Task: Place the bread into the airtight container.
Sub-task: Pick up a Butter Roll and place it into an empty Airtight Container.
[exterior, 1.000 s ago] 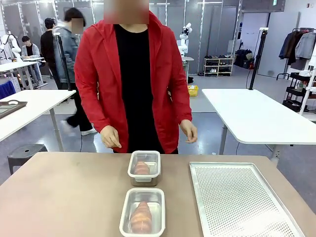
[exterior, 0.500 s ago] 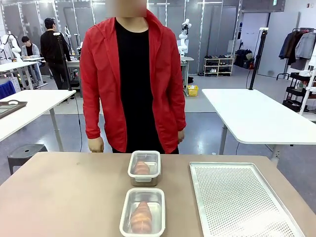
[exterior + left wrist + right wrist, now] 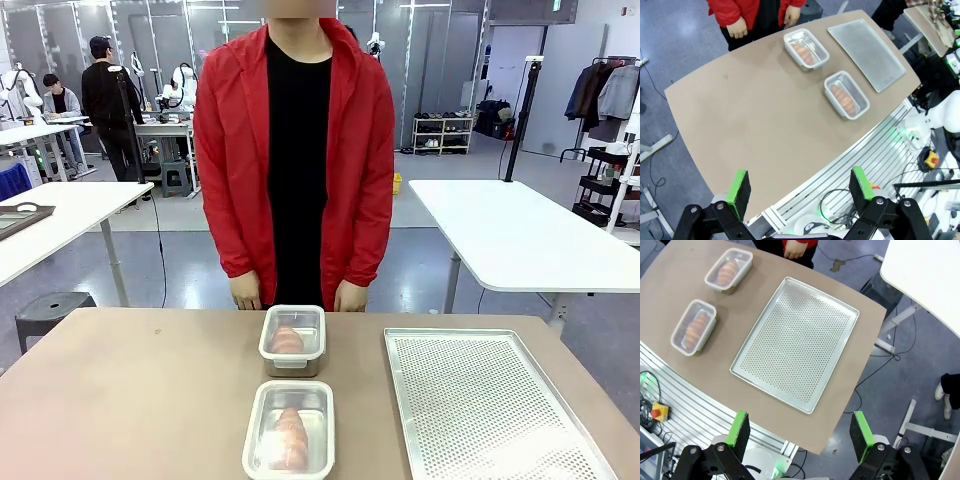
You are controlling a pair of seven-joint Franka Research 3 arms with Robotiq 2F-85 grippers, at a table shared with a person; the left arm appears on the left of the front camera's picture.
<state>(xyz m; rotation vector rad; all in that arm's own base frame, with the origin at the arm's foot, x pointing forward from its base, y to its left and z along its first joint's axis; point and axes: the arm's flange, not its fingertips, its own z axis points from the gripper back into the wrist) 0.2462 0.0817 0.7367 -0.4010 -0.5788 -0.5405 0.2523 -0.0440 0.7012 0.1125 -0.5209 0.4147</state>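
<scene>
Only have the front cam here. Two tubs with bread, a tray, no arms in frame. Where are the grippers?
Observer: Both are high above the table looking down. The left gripper has its jaws wide apart with nothing between them.
Operator: And the right one?
Observer: The right gripper is the same, open and empty, above the table's near edge by the perforated tray.
Operator: Anything on that tray I can't see?
Observer: No, from above the tray is bare. Each container holds one piece of bread.
</scene>
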